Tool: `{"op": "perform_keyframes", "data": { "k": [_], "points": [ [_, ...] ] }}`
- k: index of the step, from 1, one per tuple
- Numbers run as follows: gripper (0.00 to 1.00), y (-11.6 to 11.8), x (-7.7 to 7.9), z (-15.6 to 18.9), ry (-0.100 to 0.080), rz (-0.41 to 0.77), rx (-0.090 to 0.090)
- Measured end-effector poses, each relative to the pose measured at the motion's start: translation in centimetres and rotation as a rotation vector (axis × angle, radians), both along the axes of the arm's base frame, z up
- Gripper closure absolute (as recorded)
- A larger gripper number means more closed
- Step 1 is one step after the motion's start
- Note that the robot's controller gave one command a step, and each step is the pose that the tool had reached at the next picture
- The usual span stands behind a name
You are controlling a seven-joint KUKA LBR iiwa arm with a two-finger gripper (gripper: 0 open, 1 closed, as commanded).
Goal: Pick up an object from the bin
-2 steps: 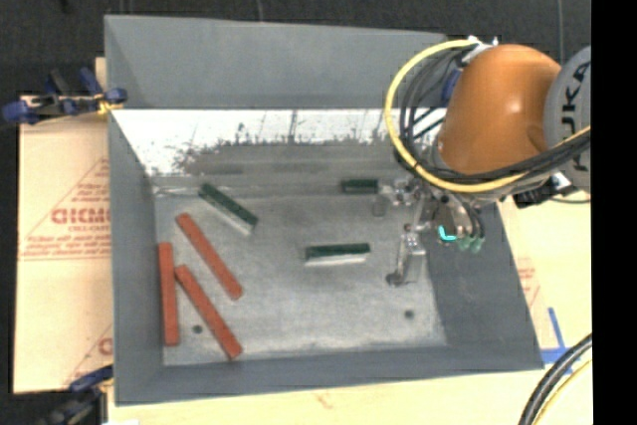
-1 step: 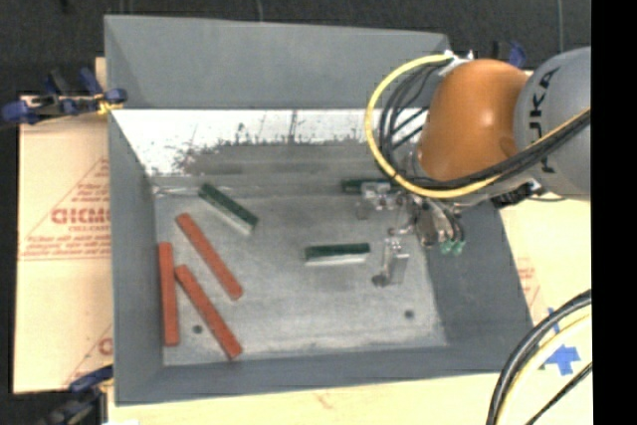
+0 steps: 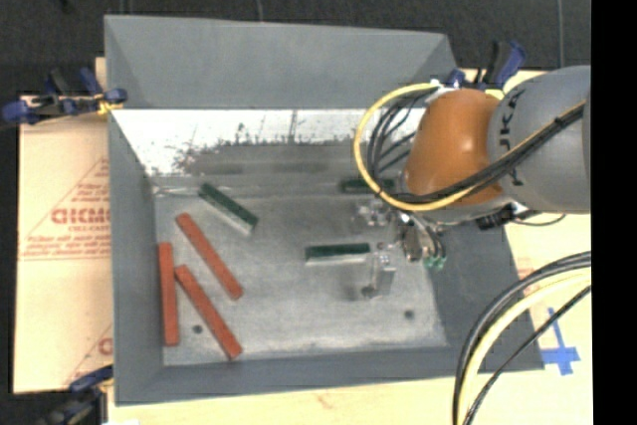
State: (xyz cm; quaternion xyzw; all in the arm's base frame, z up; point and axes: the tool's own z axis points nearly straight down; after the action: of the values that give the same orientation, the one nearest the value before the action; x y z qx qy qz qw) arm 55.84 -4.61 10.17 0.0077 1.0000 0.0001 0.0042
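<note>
Camera view: gripper (image 3: 381,272) hung low in the grey metal bin (image 3: 269,65), centre-right, just beside the right end of a dark green flat bar (image 3: 336,254). Claw width: couldn't tell. Probably best to centre over the bar, straddling its narrow sides. Three red-brown bars (image 3: 204,259) lay close together, left.

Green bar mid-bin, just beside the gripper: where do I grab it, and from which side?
Probably its middle, from straight above, closing across the narrow width. The green bar lies flat, with bare bin floor along both long edges.
</note>
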Motion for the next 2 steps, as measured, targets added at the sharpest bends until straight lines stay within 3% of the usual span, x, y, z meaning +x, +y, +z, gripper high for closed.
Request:
{"op": "perform_keyframes", "data": {
  "k": [1, 2],
  "points": [
    [1.00, 1.49, 3.67, -3.03, 0.003, 0.082, -0.001],
    [1.00, 1.48, 3.68, -3.03, 0.003, 0.082, -0.001]
  ]
}}
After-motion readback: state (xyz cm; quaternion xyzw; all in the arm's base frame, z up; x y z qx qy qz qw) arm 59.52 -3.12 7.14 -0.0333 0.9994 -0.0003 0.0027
